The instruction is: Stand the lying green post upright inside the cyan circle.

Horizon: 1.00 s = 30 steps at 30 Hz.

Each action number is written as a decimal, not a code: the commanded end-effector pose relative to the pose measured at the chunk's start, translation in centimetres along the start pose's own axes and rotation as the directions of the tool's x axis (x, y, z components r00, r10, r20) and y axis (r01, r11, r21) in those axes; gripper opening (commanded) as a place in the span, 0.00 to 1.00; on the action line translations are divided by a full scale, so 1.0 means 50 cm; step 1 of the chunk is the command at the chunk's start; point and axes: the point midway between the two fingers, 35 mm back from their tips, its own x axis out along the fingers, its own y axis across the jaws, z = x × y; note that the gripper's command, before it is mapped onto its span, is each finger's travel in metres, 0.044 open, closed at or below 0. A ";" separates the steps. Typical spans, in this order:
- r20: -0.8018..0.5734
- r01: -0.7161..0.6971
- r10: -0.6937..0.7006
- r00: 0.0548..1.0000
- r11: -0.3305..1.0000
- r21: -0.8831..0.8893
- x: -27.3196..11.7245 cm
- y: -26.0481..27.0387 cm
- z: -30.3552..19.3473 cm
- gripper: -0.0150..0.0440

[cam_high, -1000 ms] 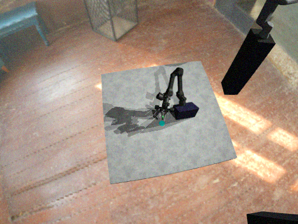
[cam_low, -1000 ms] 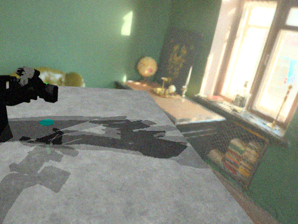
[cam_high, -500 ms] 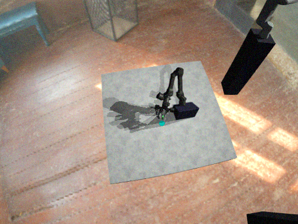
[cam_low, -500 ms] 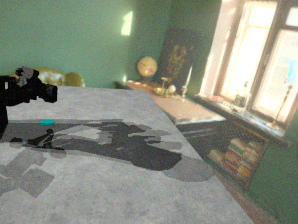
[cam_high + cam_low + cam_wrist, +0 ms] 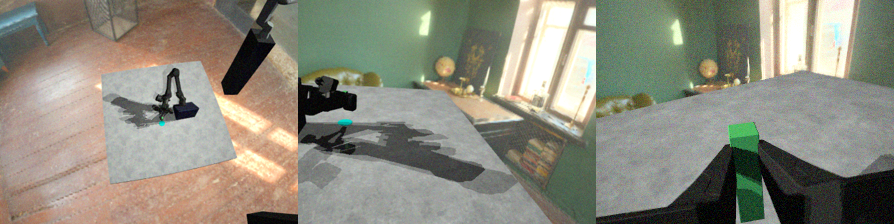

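Observation:
The green post (image 5: 162, 118) (image 5: 345, 92) (image 5: 747, 172) is held near upright in the wrist view, its top sticking up above the fingertips. My gripper (image 5: 162, 116) (image 5: 350, 100) (image 5: 744, 149) is shut on it, with one dark finger on each side. The gripper points about level, and in the exterior view it hides most of the post. The cyan circle (image 5: 161, 123) (image 5: 345, 122) lies flat on the table. In the exterior view the gripper and post are in the air above the circle, with a gap between. The circle does not show in the wrist view.
The grey table top (image 5: 171, 151) (image 5: 412, 206) (image 5: 661, 135) carries a dark blue block (image 5: 186, 111) at the arm's base, right of the circle in the top view. Shadows of the arm fall across the table. A large black block (image 5: 246, 63) stands beyond the table's right edge.

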 end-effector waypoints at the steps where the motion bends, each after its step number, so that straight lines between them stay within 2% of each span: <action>1: 0.000 -0.004 0.004 1.000 1.000 0.000 0.003 0.001 -0.025 0.29; 30: 0.003 -0.002 0.002 1.000 1.000 0.009 0.014 0.012 -0.152 0.29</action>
